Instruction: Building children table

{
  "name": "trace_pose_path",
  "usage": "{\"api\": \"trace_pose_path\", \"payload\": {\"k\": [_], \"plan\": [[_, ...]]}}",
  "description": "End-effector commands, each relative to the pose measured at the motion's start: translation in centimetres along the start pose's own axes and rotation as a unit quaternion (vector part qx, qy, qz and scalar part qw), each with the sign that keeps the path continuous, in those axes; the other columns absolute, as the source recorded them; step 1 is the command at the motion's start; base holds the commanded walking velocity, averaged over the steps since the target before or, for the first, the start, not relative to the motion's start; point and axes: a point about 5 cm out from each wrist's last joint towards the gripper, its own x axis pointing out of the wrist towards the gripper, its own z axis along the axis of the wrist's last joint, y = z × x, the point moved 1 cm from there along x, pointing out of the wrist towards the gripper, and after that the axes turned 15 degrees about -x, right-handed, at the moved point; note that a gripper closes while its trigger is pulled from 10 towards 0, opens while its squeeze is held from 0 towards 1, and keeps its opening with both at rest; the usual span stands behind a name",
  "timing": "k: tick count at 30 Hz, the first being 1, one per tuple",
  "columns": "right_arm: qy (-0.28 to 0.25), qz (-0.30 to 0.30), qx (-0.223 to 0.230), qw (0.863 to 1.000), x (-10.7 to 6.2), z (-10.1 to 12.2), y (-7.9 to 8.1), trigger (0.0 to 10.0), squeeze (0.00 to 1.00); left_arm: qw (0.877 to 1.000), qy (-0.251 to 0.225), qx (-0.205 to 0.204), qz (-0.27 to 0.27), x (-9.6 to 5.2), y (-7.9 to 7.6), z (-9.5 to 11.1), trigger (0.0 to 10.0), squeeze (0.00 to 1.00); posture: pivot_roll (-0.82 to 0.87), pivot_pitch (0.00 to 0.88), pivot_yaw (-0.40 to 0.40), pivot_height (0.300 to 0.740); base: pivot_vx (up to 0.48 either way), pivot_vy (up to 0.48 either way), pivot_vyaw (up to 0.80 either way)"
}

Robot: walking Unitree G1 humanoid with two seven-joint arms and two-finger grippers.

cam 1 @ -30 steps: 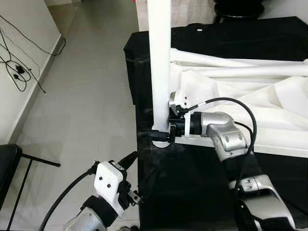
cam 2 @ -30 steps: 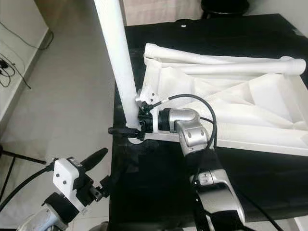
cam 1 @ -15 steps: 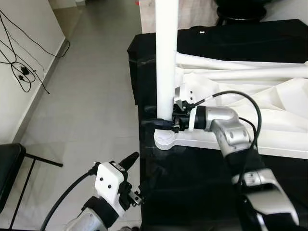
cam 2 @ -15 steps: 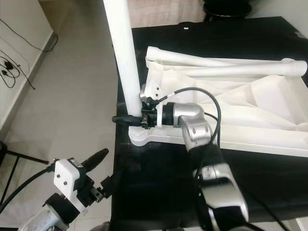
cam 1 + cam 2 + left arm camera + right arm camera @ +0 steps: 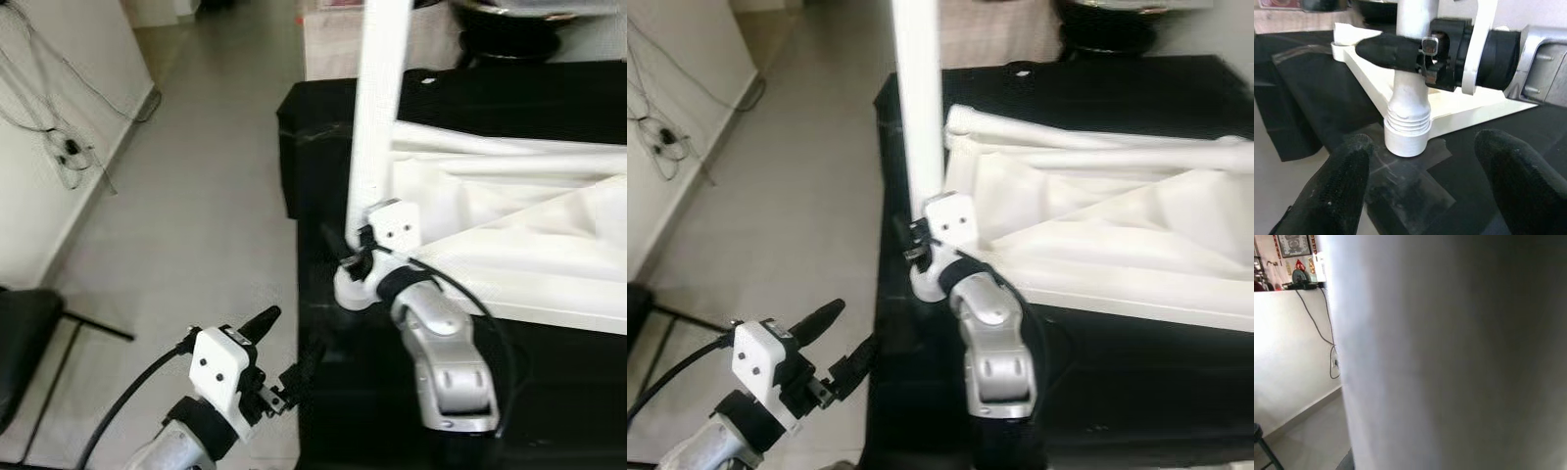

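- Left wrist view gives us the key relation: the tall white cylindrical plastic table leg (image 5: 1413, 73) stands upright, its ribbed lower end seated in the round corner socket (image 5: 1406, 139) of the upturned white plastic children's table top (image 5: 509, 225), which lies on the black-draped surface (image 5: 323, 147).
- We see the right end effector (image 5: 1400, 51) at the base of the leg just above the socket, with one black finger (image 5: 1388, 50) lying across the leg's front. We judge it closed on the leg; the far finger is hidden.
- The leg's long axis is vertical, square to the table top. We judge the coming move to be a turn or press about that axis.
- The left end effector (image 5: 279, 348) hangs off the surface's near-left edge, fingers spread wide and holding nothing. It faces the socket from a short way off.
- The right arm is at the leg; the left is merely near.
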Motion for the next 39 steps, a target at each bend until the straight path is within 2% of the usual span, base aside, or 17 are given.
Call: {"api": "trace_pose_path", "payload": {"k": [1, 7, 8, 11, 15, 17, 18, 19, 20, 25, 26, 28, 29, 33, 35, 36, 39], "plan": [[0.057, 0.033, 0.018, 0.998, 0.4, -2.1, 0.7, 10.0, 0.0, 1.0, 0.006, -0.003, 0.006, -0.3, 0.3, -0.3, 10.0, 0.0, -0.02, 0.18, 0.045, 0.74, 0.0, 0.0, 0.0], [0.002, 0.096, 0.025, 0.995, 1.2, 0.3, 0.8, 10.0, 0.0, 1.0, 0.007, -0.004, 0.007, -0.3, 0.3, -0.3, 10.0, 0.0, -0.02, 0.176, 0.046, 0.74, 0.0, 0.0, 0.0], [-0.038, 0.14, 0.027, 0.989, 1.4, 1.5, 0.7, 10.0, 1.0, 1.0, 0.007, -0.004, 0.006, -0.2, 0.3, -0.4, 10.0, 0.0, -0.02, 0.175, 0.045, 0.74, 0.0, 0.0, 0.0], [-0.105, 0.212, 0.02, 0.971, 1.6, 3.4, 0.1, 10.0, 1.0, 1.0, 0.008, -0.006, 0.005, -0.2, 0.2, -0.4, 10.0, 0.0, -0.02, 0.174, 0.045, 0.74, 0.0, 0.0, 0.0], [-0.129, 0.273, -0.014, 0.953, 1.9, 4.1, -0.7, 10.0, 1.0, 1.0, 0.008, -0.007, 0.005, -0.3, 0.1, -0.5, 10.0, 0.0, -0.01, 0.176, 0.042, 0.74, 0.0, 0.0, 0.0], [-0.146, 0.358, -0.047, 0.921, 1.8, 4.8, -0.8, 10.0, 1.0, 1.0, 0.008, -0.008, 0.004, -0.3, 0.0, -0.5, 10.0, 0.0, -0.01, 0.177, 0.042, 0.74, 0.0, 0.0, 0.0], [-0.146, 0.358, -0.047, 0.921, 1.8, 4.8, -0.8, 10.0, 1.0, 1.0, 0.008, -0.008, 0.004, -0.3, 0.0, -0.5, 10.0, 0.0, -0.01, 0.177, 0.042, 0.74, 0.0, 0.0, 0.0], [-0.152, 0.383, -0.053, 0.909, 1.8, 4.9, -0.9, 10.0, 1.0, 1.0, 0.008, -0.009, 0.004, -0.4, 0.0, -0.5, 10.0, 0.0, -0.01, 0.177, 0.043, 0.74, 0.0, 0.0, 0.0], [-0.159, 0.427, -0.058, 0.888, 1.8, 4.9, -0.8, 10.0, 1.0, 1.0, 0.008, -0.01, 0.004, -0.4, -0.1, -0.5, 10.0, 0.0, -0.01, 0.176, 0.044, 0.74, 0.0, 0.0, 0.0], [-0.16, 0.44, -0.058, 0.882, 1.7, 4.8, -0.9, 10.0, 1.0, 1.0, 0.008, -0.01, 0.004, -0.4, -0.1, -0.5, 10.0, 0.0, -0.01, 0.176, 0.044, 0.74, 0.0, 0.0, 0.0], [-0.157, 0.446, -0.064, 0.879, 2.1, 4.6, -1.0, 10.0, 0.94, 1.0, 0.009, -0.01, 0.004, -0.4, -0.1, -0.5, 10.0, 0.0, 0.0, 0.176, 0.045, 0.74, 0.0, 0.0, 0.0], [-0.157, 0.453, -0.07, 0.875, 2.4, 4.4, -1.2, 10.0, 0.94, 1.0, 0.009, -0.011, 0.003, -0.4, -0.2, -0.5, 10.0, 0.0, 0.0, 0.176, 0.045, 0.74, 0.0, 0.0, 0.0], [-0.157, 0.474, -0.06, 0.864, 3.3, 4.4, -1.4, 10.0, 0.0, 1.0, 0.009, -0.011, 0.003, -0.5, -0.3, -0.4, 10.0, 0.0, 0.01, 0.189, 0.045, 0.74, 0.0, 0.0, 0.0], [-0.162, 0.511, -0.054, 0.842, 4.9, 4.9, -1.2, 10.0, 0.0, 1.0, 0.009, -0.012, 0.003, -0.6, -0.5, -0.3, 10.0, 0.0, 0.02, 0.199, 0.042, 0.74, 0.0, 0.0, 0.0], [-0.162, 0.511, -0.054, 0.842, 4.9, 4.9, -1.2, 10.0, 0.0, 1.0, 0.009, -0.012, 0.003, -0.6, -0.5, -0.3, 10.0, 0.0, 0.02, 0.199, 0.042, 0.74, 0.0, 0.0, 0.0], [-0.169, 0.538, -0.05, 0.824, 4.9, 5.3, -0.9, 0.0, 0.0, 1.0, 0.009, -0.013, 0.003, -0.7, -0.6, -0.2, 10.0, 0.0, 0.02, 0.202, 0.041, 0.74, 0.0, 0.0, 0.0], [-0.172, 0.554, -0.044, 0.813, 4.7, 5.3, -0.7, 0.0, 0.0, 1.0, 0.009, -0.013, 0.003, -0.7, -0.7, -0.2, 10.0, 0.0, 0.02, 0.206, 0.037, 0.74, 0.0, 0.0, 0.0]]}}
